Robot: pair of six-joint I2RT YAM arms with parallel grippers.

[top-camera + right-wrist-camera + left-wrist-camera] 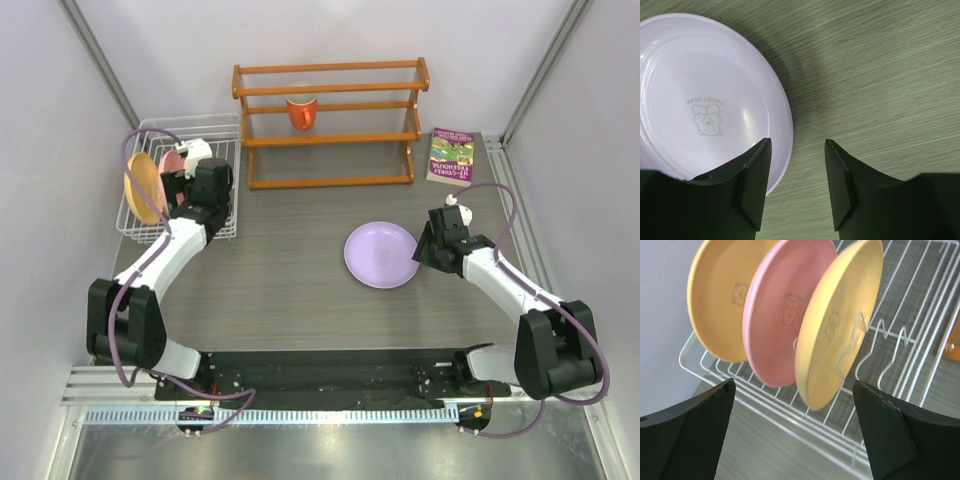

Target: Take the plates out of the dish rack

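Orange-tan, pink, orange-tan: three plates stand on edge in the dish rack (pixel 900 340) at the far left of the table (pixel 290 280), faces parallel, slotted one behind another between the wire bars. The left gripper (pixel 793 395) faces them with its jaws spread wide and nothing between them. Straight ahead and closest to it is the nearer orange-tan plate (pixel 840 325), then the pink plate (pixel 785 310), then the far orange-tan plate (pixel 722 295).

Each disc leans, its rim running from upper right to lower left in the wrist view, so I judge the jaws must straddle the free upper rim and draw the plate up along its own plane. A bent wire prong (pixel 852 342) stands just before the nearest plate's lower face and could snag it.

The lavender plate (pixel 380 255) lies flat on the table, right of centre. The right gripper (pixel 796 145) hangs open at its edge, one finger over the rim, the other over bare table, gripping nothing. That arm is well apart from the rack, so the left one is the nearer. A wooden shelf (pixel 330 95) holding a mug (pixel 302 112) stands just right of the rack
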